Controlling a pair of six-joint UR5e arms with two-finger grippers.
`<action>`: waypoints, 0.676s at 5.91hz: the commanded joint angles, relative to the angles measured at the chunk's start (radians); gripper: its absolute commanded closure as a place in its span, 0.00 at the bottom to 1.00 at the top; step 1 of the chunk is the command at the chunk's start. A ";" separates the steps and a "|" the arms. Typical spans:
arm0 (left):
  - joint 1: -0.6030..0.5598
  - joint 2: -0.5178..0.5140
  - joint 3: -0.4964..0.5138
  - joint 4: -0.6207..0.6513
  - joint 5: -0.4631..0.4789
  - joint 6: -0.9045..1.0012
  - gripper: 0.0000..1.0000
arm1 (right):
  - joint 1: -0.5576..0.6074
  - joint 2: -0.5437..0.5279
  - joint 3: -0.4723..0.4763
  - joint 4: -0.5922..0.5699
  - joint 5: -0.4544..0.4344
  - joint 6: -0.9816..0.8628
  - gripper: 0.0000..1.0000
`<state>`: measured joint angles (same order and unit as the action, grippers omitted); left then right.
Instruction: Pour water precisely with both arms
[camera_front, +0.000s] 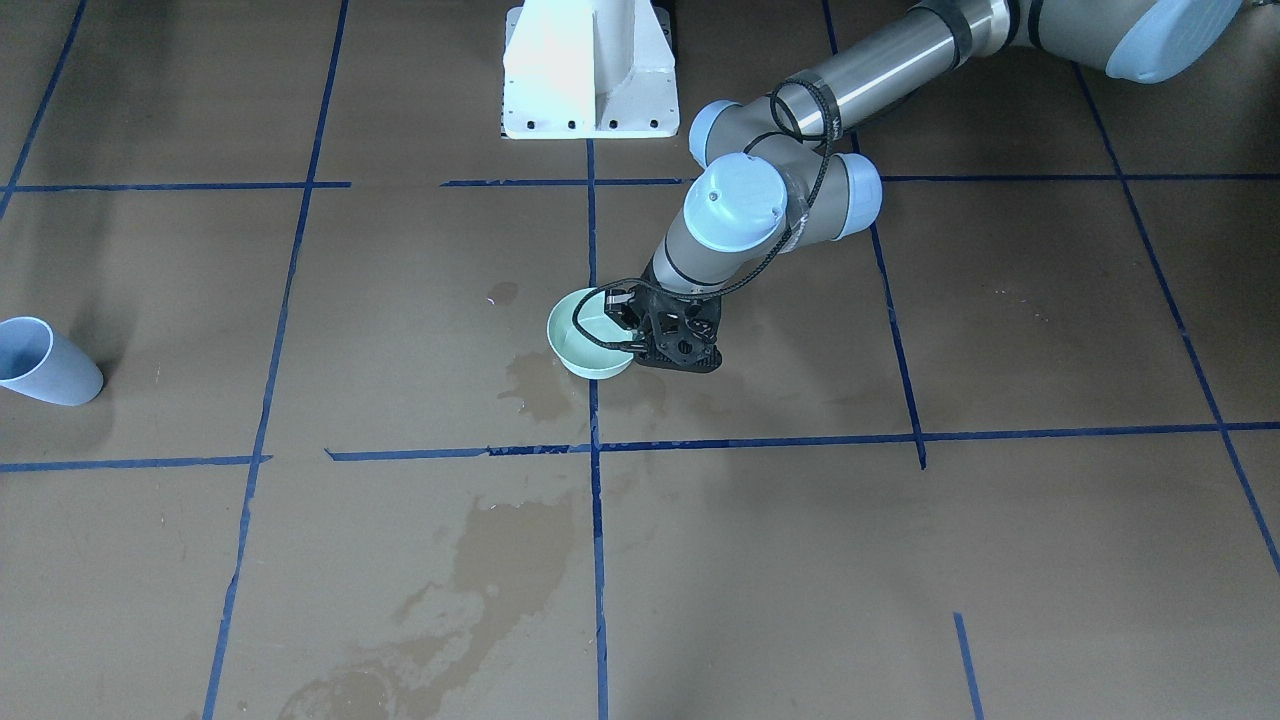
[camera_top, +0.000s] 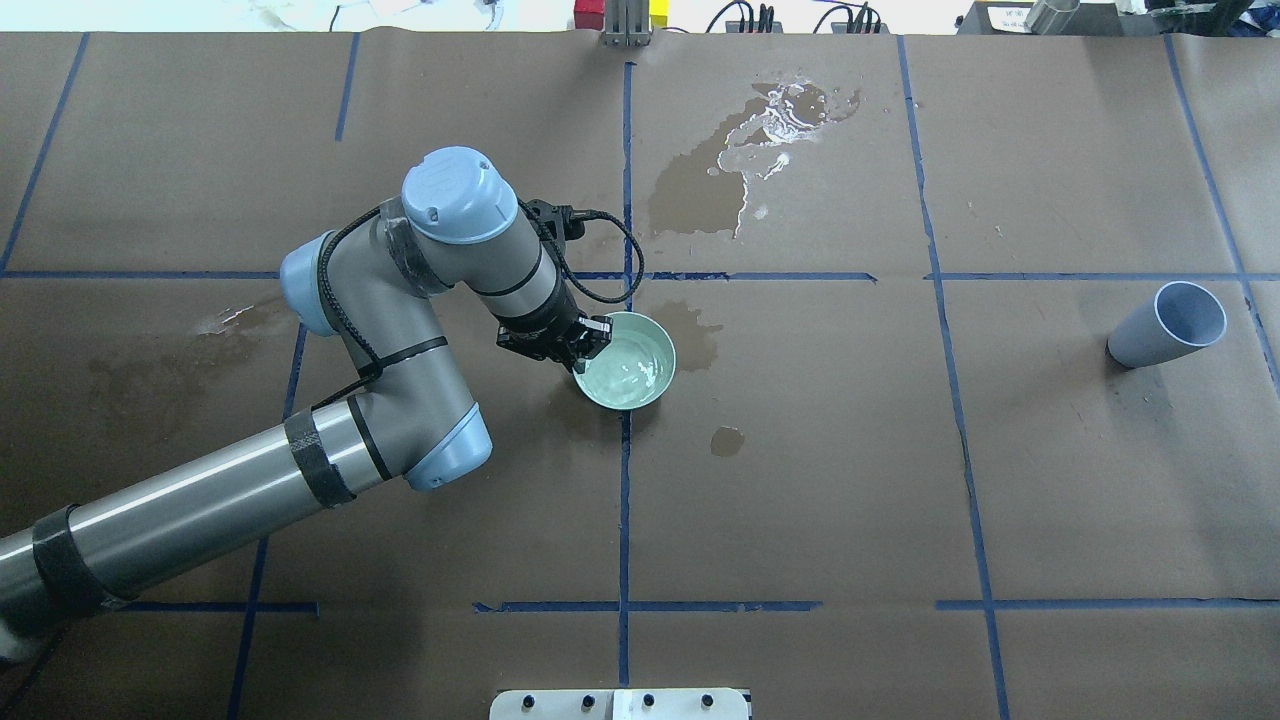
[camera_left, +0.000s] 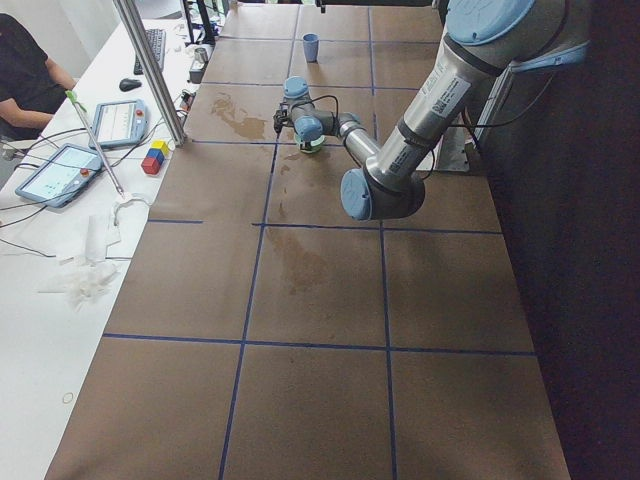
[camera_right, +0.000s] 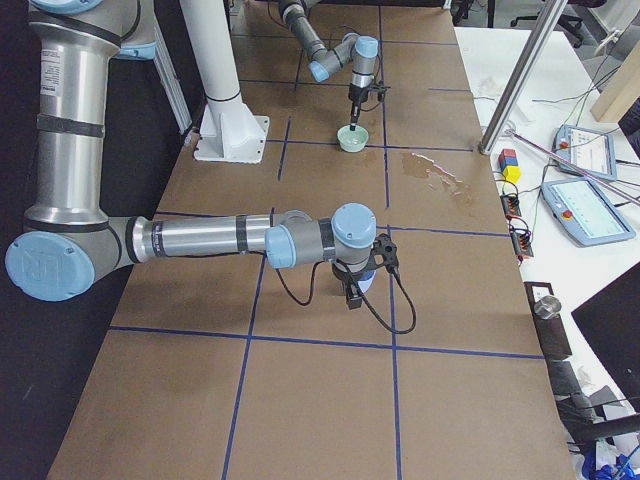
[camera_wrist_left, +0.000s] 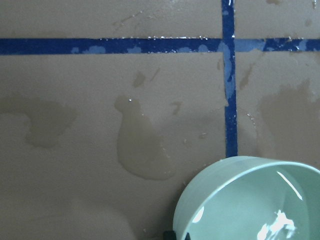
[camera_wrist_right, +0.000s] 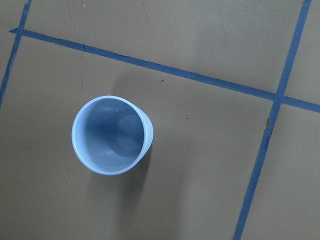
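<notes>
Front view: at frame centre the left gripper is clenched on the rim of the bowl. The cup stands at the left edge.

Overhead: the water glints inside the bowl, well apart from the cup at the right edge.

Right side view: the right gripper hangs over the cup at mid-frame. Its jaw state cannot be told.

Procedure: likely best to carry the bowl level and slowly, bring cup and bowl rim together, then tilt gradually for a thin stream.

Count: left arm and right arm, two; one bowl; one cup; several stains
</notes>
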<state>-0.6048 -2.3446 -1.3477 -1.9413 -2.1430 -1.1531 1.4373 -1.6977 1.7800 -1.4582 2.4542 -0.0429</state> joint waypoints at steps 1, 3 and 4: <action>-0.001 -0.001 -0.005 -0.007 0.018 0.001 0.07 | -0.003 0.000 0.001 0.031 0.002 0.000 0.00; -0.022 0.007 -0.060 -0.005 0.020 -0.005 0.01 | -0.009 -0.002 0.001 0.123 0.002 0.020 0.00; -0.036 0.021 -0.102 -0.005 0.021 -0.045 0.01 | -0.027 -0.020 0.003 0.236 0.000 0.141 0.00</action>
<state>-0.6290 -2.3344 -1.4152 -1.9469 -2.1231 -1.1711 1.4225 -1.7058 1.7806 -1.3057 2.4554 0.0150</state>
